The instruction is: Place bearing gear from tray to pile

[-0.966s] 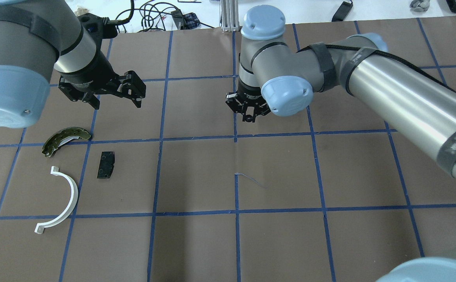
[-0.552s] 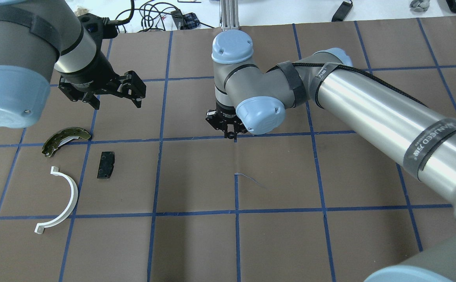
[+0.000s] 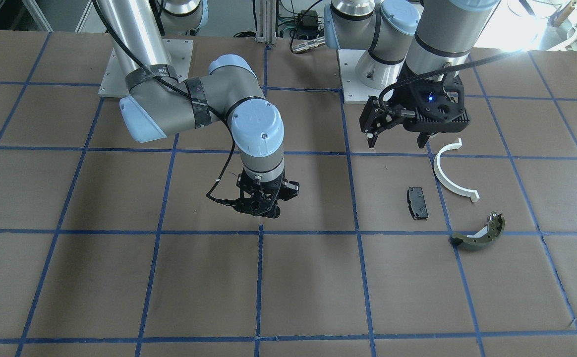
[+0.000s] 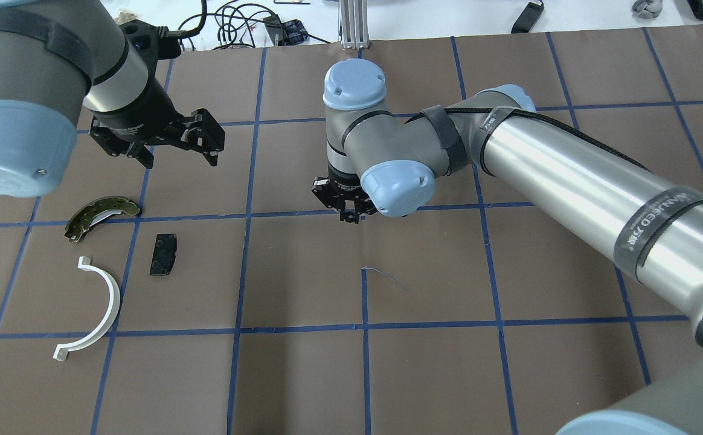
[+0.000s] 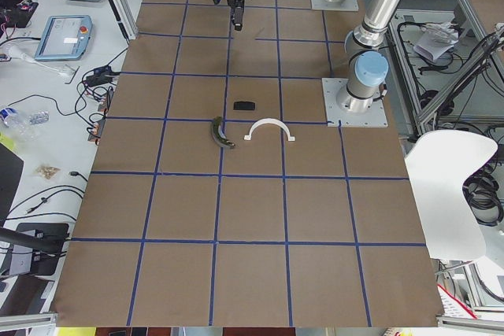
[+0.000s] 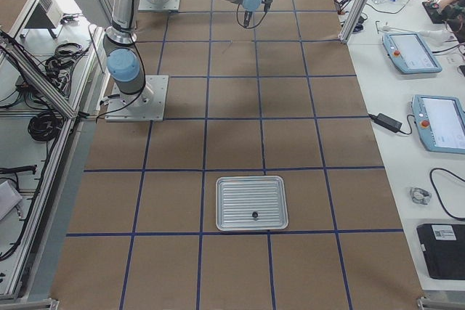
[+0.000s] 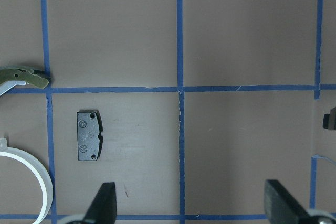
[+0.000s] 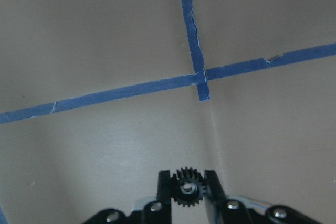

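Here we see a brown tabletop marked into squares with blue tape. The right pincer points down above a tape crossing near the middle. Its two fingers pinch the bearing gear, a small black toothed wheel held off the surface.

The tray, ribbed metal, lies well apart at the robot's right end of the tabletop. A dark speck sits on it, perhaps another small part, too small for us to tell.

The pile lies toward the robot's left, well apart from the gear. It is made up of an olive-green shoe with a metal lining, a black pad beside it, and a white half-ring nearest the robot. The three parts lie close together without touching.

The left pincer hangs raised just beside the pile, toward the gear's side, its fingers spread wide and holding nothing. From its wrist camera we look down on the pad and the ends of the shoe and half-ring. Between the gear and the pile we see tape lines on brown paper. Cables lie beyond the far edge.
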You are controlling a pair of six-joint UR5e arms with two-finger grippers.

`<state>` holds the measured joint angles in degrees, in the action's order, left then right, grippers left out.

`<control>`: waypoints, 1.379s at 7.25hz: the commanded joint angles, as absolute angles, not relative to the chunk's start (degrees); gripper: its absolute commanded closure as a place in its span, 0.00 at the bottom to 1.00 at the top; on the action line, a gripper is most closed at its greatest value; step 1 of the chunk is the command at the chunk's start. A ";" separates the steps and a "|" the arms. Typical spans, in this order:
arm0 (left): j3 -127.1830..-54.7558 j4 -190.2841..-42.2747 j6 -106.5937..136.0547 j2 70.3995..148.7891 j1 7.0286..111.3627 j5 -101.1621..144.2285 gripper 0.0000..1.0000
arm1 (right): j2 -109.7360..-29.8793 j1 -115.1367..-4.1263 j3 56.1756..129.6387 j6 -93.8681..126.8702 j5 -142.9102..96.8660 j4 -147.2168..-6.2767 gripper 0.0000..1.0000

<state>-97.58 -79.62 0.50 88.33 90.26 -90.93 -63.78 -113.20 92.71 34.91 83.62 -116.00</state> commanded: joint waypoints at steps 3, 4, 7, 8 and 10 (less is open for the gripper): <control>-97.47 -79.54 0.18 88.42 90.44 -90.97 0.00 | -62.49 -113.99 92.90 36.12 81.93 -118.02 0.98; -98.34 -79.45 0.26 88.42 90.53 -90.71 0.00 | -61.36 -116.00 92.90 37.17 81.74 -118.56 0.98; -98.61 -79.45 0.18 88.59 90.53 -90.70 0.00 | -61.00 -116.54 94.38 37.18 82.35 -118.65 0.41; -98.61 -79.54 0.18 88.68 90.44 -90.44 0.00 | -61.26 -116.46 95.53 36.83 82.79 -121.61 0.00; -98.53 -79.54 0.18 89.12 90.44 -90.00 0.00 | -63.00 -113.84 95.28 34.39 83.06 -122.08 0.00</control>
